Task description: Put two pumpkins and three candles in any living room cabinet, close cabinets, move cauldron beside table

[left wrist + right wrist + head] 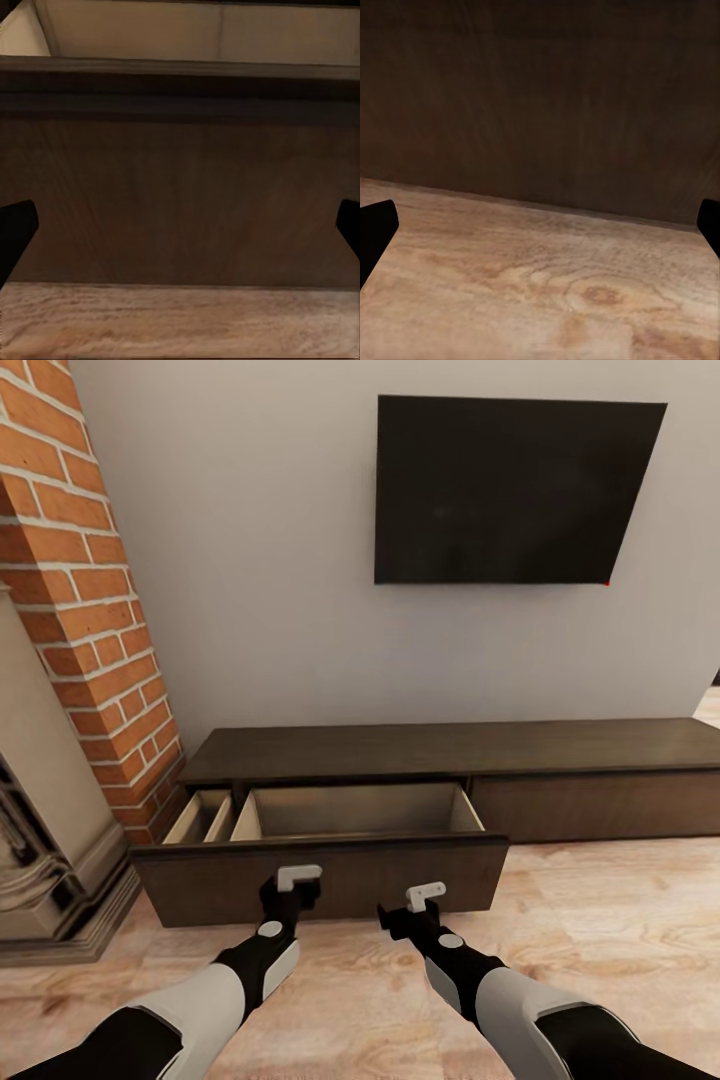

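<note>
Both arms reached forward low over the wooden floor (600, 920), and they were the closest things to the camera. The left claw (298, 877) was spread wide, with its dark fingertips (15, 232) far apart at the two edges of its own camera picture. It held nothing. The right claw (425, 895) was spread wide too and also held nothing.

Right in front of both claws was the drawer front (320, 875) of the cabinet (450, 745). The left claw was very close to that dark panel, maybe touching it, but I could not tell for sure. The right claw was just beside the panel, lower down near the floor.

That drawer stood pulled out toward the robot. It ran long from side to side, across the way the arms pointed. Inside, its pale box (355, 810) looked bare. Part of a second pale box (195, 818) showed beside it, nearer the brick wall (90, 640).

I think the drawer would need a straight push away from the robot to shut it, and both claws were about equally near.

Above the cabinet, a black TV (515, 490) hung on the grey wall.
</note>
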Tool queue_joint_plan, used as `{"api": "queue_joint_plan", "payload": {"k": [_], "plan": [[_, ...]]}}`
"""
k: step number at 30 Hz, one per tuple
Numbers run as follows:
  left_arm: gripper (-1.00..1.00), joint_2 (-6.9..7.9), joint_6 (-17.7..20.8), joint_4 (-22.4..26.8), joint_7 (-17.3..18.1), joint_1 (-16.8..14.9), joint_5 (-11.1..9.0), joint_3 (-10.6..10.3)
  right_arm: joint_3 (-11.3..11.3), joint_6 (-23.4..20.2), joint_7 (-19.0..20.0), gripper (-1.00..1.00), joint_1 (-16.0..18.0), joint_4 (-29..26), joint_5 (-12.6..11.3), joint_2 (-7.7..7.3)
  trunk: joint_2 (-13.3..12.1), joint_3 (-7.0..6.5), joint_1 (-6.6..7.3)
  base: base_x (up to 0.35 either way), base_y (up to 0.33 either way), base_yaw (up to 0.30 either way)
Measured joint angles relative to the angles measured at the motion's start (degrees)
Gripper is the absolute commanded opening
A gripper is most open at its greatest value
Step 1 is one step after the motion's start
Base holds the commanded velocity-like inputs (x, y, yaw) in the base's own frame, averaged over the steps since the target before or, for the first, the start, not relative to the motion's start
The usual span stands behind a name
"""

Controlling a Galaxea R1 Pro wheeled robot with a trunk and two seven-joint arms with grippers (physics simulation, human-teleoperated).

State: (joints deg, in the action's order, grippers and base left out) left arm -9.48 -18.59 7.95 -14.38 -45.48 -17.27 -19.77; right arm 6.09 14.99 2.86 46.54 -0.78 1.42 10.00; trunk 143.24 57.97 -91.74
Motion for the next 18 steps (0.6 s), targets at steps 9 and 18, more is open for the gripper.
{"api": "queue_joint_plan", "payload": {"k": [9,18], "plan": [[1.00,0.08,-1.03,0.30,0.08,0.00,-0.12,-0.03,0.15,4.00,-0.11,1.00,0.01,-6.10,-0.19,0.00,0.11,1.78,-0.20,0.000,0.000,0.000],[1.00,0.09,-2.36,0.02,0.17,0.00,-0.13,-0.07,0.25,4.40,-0.10,1.00,0.00,-9.49,-0.22,0.00,0.12,2.00,-0.23,0.000,0.000,0.000]]}}
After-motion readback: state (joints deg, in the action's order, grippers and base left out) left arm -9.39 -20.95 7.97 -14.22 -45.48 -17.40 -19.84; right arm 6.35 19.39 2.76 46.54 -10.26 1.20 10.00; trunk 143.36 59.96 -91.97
